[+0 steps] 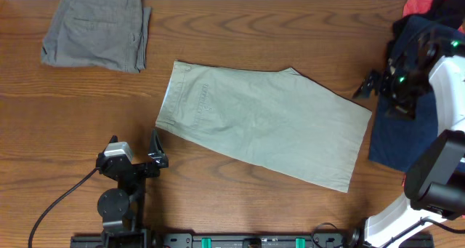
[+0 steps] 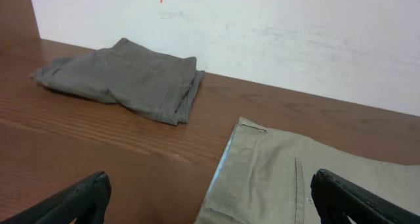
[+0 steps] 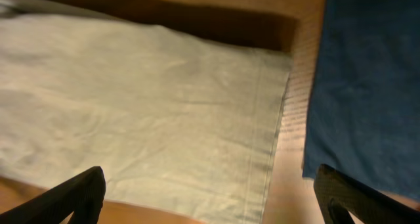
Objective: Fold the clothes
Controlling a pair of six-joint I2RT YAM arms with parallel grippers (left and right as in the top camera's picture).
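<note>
Our left end effector (image 1: 156, 149) sits wide apart and empty just below the waistband (image 1: 168, 95) of the khaki shorts (image 1: 269, 124), mid-frame on the counter (image 1: 240, 30). Their long axis runs upper left to lower right. The right end effector (image 1: 368, 84), equally spread, is nearer the hem (image 1: 360, 150), so we would fold from there.

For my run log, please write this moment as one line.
khaki pants: flat, unfinished | grey pants: folded, far corner | left gripper: open, empty, near waistband | right gripper: open, empty, over hem
</note>
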